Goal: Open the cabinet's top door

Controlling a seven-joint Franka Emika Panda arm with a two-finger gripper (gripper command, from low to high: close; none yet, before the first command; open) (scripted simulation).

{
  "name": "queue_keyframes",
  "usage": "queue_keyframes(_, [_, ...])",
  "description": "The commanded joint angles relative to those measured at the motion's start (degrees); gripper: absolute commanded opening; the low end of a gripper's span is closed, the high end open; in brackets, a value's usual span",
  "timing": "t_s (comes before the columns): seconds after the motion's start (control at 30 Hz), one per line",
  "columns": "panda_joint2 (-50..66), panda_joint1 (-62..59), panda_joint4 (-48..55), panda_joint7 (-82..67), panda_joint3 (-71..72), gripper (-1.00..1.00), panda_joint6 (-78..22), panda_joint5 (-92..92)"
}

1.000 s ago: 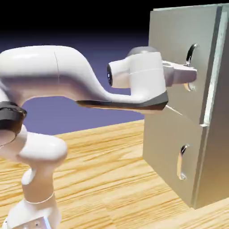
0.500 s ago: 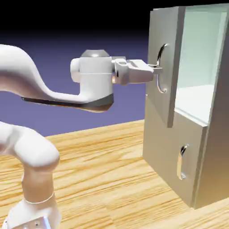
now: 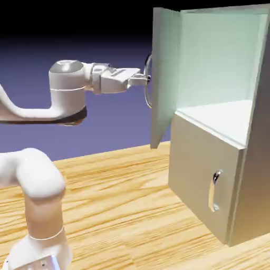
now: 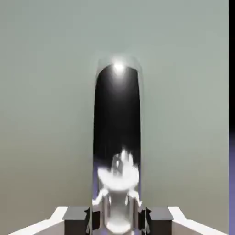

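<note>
We see the gripper (image 3: 146, 79) closed on the handle (image 4: 117, 133) of the top door, its two fingertips (image 4: 155, 220) pressing the chrome from either side in the hand view. The handle runs up from between the tips, long and curved, mirror-bright at its lower part and black above, with a glint at its upper end. Behind it, directly ahead of the gripper, the door (image 3: 165, 79) fills most of the hand view as a flat grey-green face, and its edge shows toward that view's right. In the exterior view the door stands wide open, just past the fingertips on the exterior view's right, with its pale mint inner face turned away from the gripper. The handle bows out from the door's outer face toward the gripper, above and below the grip. Beyond the door from the gripper, the cabinet (image 3: 205, 174) shows its upper compartment (image 3: 219, 63), pale mint inside with a whitish floor. Lower than the gripper and farther to the exterior view's right, we see the lower door (image 3: 198, 163) shut, with its own small handle (image 3: 213, 191). The arm (image 3: 67, 89) reaches in from behind the gripper, and the wooden table (image 3: 116, 211) lies below it.
</note>
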Motion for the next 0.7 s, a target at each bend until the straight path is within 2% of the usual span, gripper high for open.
queue_keyframes(0.0, [-0.1,0.1,0.2,-0.2,2.1,-1.0,-2.1,2.1])
queue_keyframes(0.33, [4.3,-2.2,7.5,0.0,22.9,-1.0,-22.8,20.6])
queue_keyframes(0.67, [13.7,-15.8,24.8,1.5,43.6,-1.0,-44.0,33.9])
